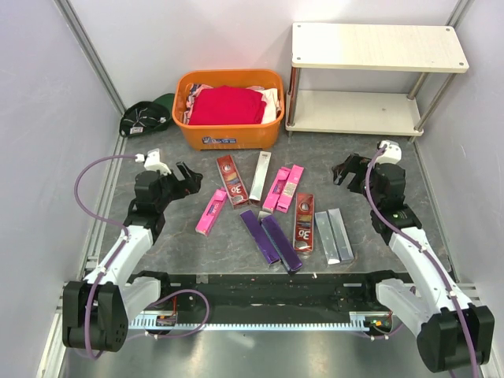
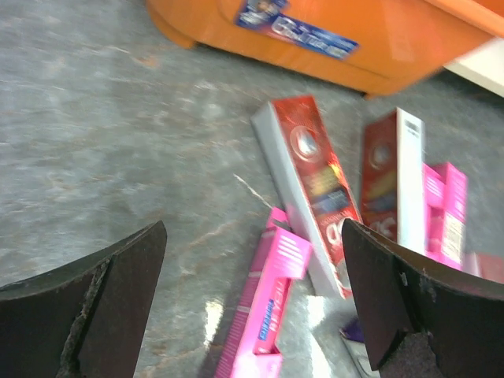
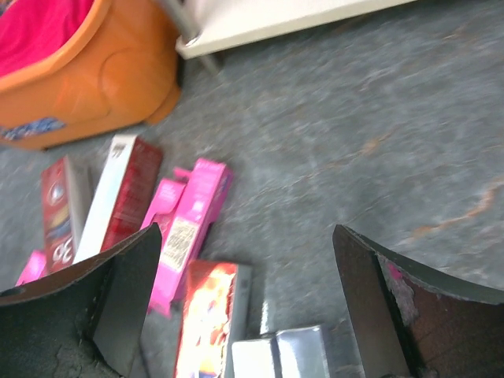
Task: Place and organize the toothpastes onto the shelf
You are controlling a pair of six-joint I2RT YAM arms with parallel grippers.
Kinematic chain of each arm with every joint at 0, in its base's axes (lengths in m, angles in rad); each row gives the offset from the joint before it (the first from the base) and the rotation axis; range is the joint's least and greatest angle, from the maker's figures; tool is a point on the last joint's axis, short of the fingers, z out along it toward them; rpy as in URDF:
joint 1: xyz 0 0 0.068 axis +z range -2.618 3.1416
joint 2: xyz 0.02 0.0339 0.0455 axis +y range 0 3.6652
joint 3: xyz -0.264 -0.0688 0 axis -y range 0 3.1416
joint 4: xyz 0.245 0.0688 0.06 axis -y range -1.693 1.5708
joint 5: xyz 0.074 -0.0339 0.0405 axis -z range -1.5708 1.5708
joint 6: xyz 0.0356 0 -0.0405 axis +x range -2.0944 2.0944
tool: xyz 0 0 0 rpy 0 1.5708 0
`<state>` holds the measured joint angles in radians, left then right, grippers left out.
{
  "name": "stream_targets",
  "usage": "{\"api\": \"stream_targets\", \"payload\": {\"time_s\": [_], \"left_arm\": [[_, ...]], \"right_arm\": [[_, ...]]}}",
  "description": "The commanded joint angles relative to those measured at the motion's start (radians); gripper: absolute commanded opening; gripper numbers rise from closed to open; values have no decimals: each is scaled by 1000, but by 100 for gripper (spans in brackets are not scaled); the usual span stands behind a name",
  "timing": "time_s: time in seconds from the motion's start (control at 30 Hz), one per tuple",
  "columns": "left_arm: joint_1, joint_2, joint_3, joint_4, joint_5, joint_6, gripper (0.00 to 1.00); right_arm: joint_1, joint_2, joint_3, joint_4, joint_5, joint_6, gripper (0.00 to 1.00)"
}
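Counting ten toothpastes (image 1: 259, 235) lying flat on the grey table (image 1: 197, 260), all long slim cartons, spreading across the middle of the overhead view, below the orange basket (image 1: 228, 132) and to the lower left of the shelf (image 1: 370, 47).

Noting, from left to right:
- a lone pink box (image 1: 211, 212), slanting from lower left to upper right
- a dark red box (image 1: 232, 179) with white print, leaning its top toward upper left
- a pale-faced box (image 1: 261, 176), running almost straight up the frame
- a pink pair (image 1: 276, 190), touching side by side and tilting to upper right
- a second dark red box (image 1: 304, 222), lying close to vertical in frame
- a purple pair (image 1: 281, 242), lying side by side and slanting from upper left to lower right
- a silver-grey pair (image 1: 326, 237), touching and nearly vertical

Holding the left claw (image 1: 191, 181) spread wide and gripping nothing, just left of the dark red box and above the lone pink box. In the left wrist view, framing that pink box (image 2: 264, 307) and the red one (image 2: 311, 185) between the parted fingers (image 2: 110, 307), touching neither.

Holding the right claw (image 1: 340, 169) equally wide and gripping nothing, up and to the right of the silver-grey pair, apart from every carton. In the right wrist view, showing the pink pair (image 3: 189, 220) and the second red box (image 3: 206, 323) toward lower left, nearer the left finger (image 3: 102, 307), and the silver-grey ends at bottom centre, nearer the right finger.
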<state>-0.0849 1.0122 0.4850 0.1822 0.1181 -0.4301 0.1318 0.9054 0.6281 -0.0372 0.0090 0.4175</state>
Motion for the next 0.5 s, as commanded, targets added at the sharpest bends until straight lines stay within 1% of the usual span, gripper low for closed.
{"api": "stream_targets", "payload": {"time_s": [0.0, 0.13, 0.2, 0.23, 0.3, 0.4, 0.47], "left_arm": [[2, 14, 40, 62, 222, -39, 100], [1, 29, 66, 50, 288, -42, 100], [-9, 35, 93, 14, 311, -29, 100], [-25, 35, 108, 5, 307, -26, 100], [-52, 39, 127, -24, 286, -13, 100], [-124, 58, 167, -62, 237, -1, 100], [-193, 80, 207, -90, 203, 11, 100]], "right_arm": [[55, -4, 5, -75, -62, 12, 98], [100, 13, -13, -118, -69, 46, 98], [140, 10, -13, -147, -22, 55, 98], [153, 10, -10, -177, -15, 53, 98], [198, 10, 14, -216, 64, 52, 98], [262, 6, 51, -305, 117, 67, 98], [317, 9, 71, -348, 170, 84, 97]]}}
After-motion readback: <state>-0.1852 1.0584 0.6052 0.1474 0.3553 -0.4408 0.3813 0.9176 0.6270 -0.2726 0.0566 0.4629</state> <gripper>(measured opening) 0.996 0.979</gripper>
